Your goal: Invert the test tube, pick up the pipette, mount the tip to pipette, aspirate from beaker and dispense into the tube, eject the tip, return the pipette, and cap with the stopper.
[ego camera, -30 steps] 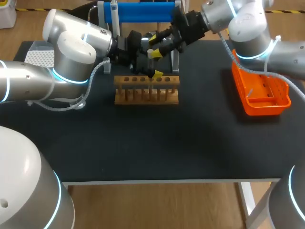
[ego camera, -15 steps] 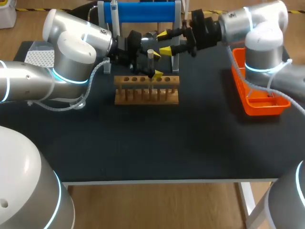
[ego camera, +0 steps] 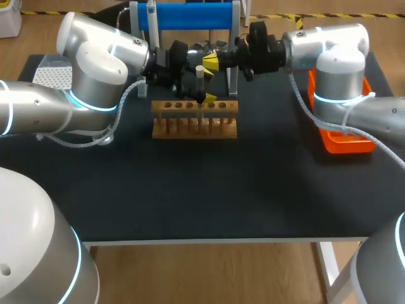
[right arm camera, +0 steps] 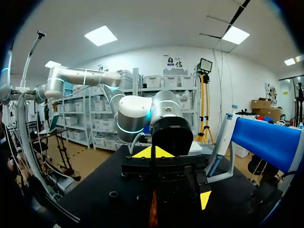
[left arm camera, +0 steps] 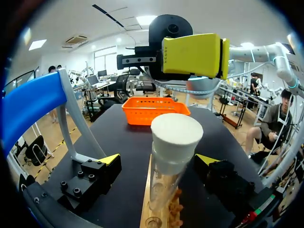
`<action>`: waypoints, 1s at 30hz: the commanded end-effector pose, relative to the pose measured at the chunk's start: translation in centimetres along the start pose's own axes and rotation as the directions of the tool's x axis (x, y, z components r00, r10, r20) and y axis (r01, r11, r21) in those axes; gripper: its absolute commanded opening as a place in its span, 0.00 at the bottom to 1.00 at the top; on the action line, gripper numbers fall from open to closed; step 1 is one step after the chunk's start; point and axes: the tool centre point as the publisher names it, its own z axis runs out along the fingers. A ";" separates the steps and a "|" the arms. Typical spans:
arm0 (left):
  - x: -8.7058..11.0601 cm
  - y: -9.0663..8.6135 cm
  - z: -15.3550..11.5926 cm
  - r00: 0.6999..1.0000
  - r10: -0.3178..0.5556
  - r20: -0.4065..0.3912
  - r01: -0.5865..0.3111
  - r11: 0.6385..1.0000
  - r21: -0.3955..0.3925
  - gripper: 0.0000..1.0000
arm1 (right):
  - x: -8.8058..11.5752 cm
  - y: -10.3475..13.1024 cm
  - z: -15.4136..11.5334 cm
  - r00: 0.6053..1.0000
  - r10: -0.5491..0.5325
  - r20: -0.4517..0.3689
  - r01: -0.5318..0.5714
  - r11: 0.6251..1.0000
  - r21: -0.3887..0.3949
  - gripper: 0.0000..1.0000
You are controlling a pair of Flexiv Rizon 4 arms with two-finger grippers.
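Note:
A glass test tube (ego camera: 200, 79) with a white stopper (left arm camera: 176, 137) on top stands upright in the wooden rack (ego camera: 195, 119). My left gripper (ego camera: 201, 96) is open around the tube; in the left wrist view its fingertips (left arm camera: 110, 159) stand well clear on either side. My right gripper (ego camera: 210, 61) is shut on nothing, just behind and above the stopper, and its joined yellow tips (left arm camera: 192, 54) show over the tube. In the right wrist view, my right gripper (right arm camera: 153, 153) points at the left arm. The pipette (ego camera: 152, 16) hangs on the blue stand (ego camera: 190, 16).
An orange basket (ego camera: 348, 140) sits at the right of the table, partly behind my right arm. A grey tip box (ego camera: 52, 76) lies at the far left behind my left arm. The black table (ego camera: 202, 190) in front of the rack is open space.
My right gripper let go of the stopper on the tube, drew back up and to the right, then shut with nothing in it. The left arm has not moved.

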 end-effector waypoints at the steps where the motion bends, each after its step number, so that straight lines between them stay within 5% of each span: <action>1: -0.2 0.0 0.0 1.000 0.000 -0.004 0.000 1.000 -0.001 1.00 | -0.5 -0.6 0.5 1.000 0.002 -0.005 -0.002 1.000 -0.009 0.00; 30: -0.2 0.0 0.0 1.000 0.000 -0.004 0.000 1.000 -0.001 1.00 | -1.8 -1.5 1.8 1.000 0.027 0.002 -0.027 1.000 -0.003 0.00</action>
